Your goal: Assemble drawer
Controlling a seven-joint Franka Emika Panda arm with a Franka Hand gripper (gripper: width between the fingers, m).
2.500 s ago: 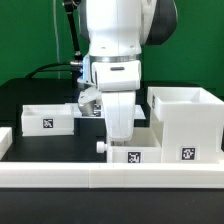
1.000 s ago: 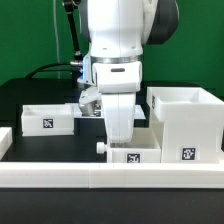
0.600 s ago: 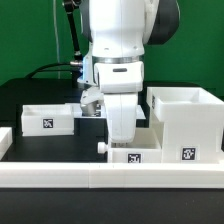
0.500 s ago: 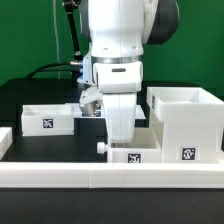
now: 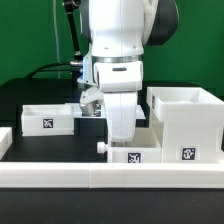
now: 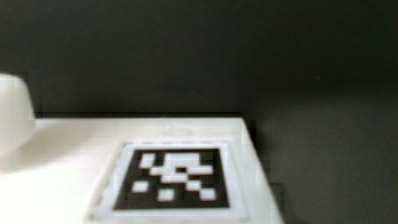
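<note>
Exterior view: arm [image 5: 118, 50] above near tray [image 5: 135, 157] (casing [image 5: 185, 120] edge just beside).

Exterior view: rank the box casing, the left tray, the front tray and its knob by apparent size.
1. box casing, clearly largest.
2 and 3. left tray and front tray: unsure, since the front one is partly covered and nearer the camera.
4. knob, smallest.

Exterior view bright, evenly lit, sharp. Wrist view dimmer, blurred throughout; tag [image 6: 175, 178] soft, out of focus.
</note>
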